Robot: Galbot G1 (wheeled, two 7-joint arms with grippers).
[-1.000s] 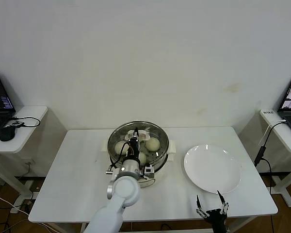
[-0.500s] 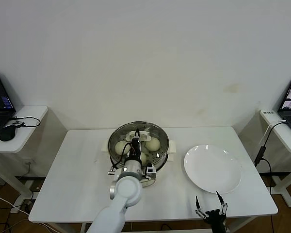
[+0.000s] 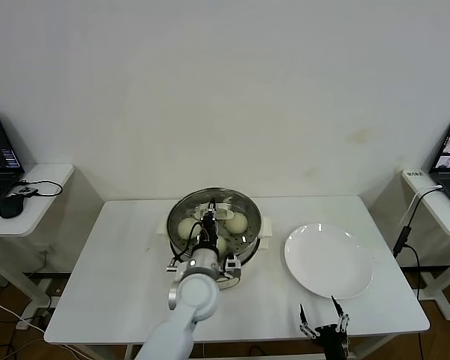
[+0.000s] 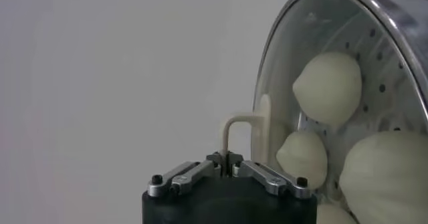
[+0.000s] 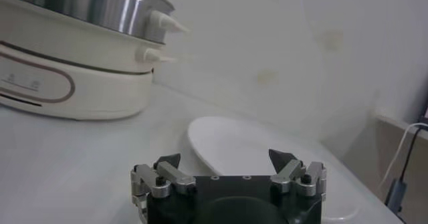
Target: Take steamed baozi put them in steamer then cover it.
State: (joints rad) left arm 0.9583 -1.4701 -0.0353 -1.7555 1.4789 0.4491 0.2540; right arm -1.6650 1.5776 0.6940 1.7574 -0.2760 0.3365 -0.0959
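Toward the table's (image 3: 120, 247) far edge, near its middle, sits the steamer (image 3: 214, 225) with the cover (image 4: 294, 58) on it and the steamed baozi (image 4: 328, 87) visible through the glass. Directly over the cover's handle (image 4: 249, 130) hangs the left gripper (image 3: 210, 217), its fingers nearly together at that handle. In front of the white plate (image 3: 328, 260), at the near right corner, waits the right gripper (image 3: 324, 319), jaws spread and empty.

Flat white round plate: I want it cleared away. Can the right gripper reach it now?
Probably yes: the open right gripper sits just off the near rim of the flat white round plate, with nothing between them.
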